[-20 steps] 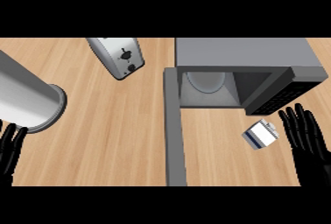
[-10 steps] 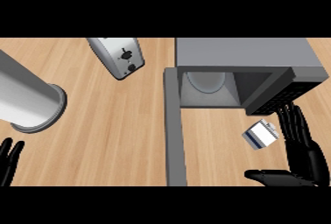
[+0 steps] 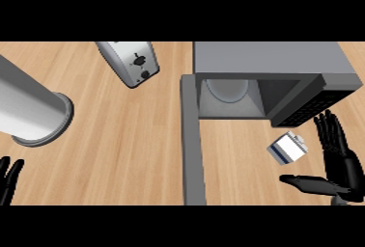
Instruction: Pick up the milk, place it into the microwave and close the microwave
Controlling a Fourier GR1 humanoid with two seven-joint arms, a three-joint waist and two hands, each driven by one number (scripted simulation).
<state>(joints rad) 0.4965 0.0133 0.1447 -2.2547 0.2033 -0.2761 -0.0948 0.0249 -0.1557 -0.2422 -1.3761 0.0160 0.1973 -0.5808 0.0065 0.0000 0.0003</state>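
The milk is standing on the wooden counter, near its right edge and just in front of the microwave. It is a small white carton with a dark blue band, boxy in shape, and it is standing upright. The right hand is standing just beside it on the right, with black fingers straight and spread, and the thumb is pointing left below the carton. So the hand is open around the side of the milk but is not touching it; I think this pose is preparing a grasp from the side.

The microwave is a grey metal box near the far right corner. Its door is standing open and pointing towards the near edge, so the cavity with its pale round plate is free to receive the carton. The door is also lying between the milk and the left part of the counter.

The left hand is resting open at the near left corner. A shiny grey cylinder is standing at the left edge, and a metallic toaster is at the far edge
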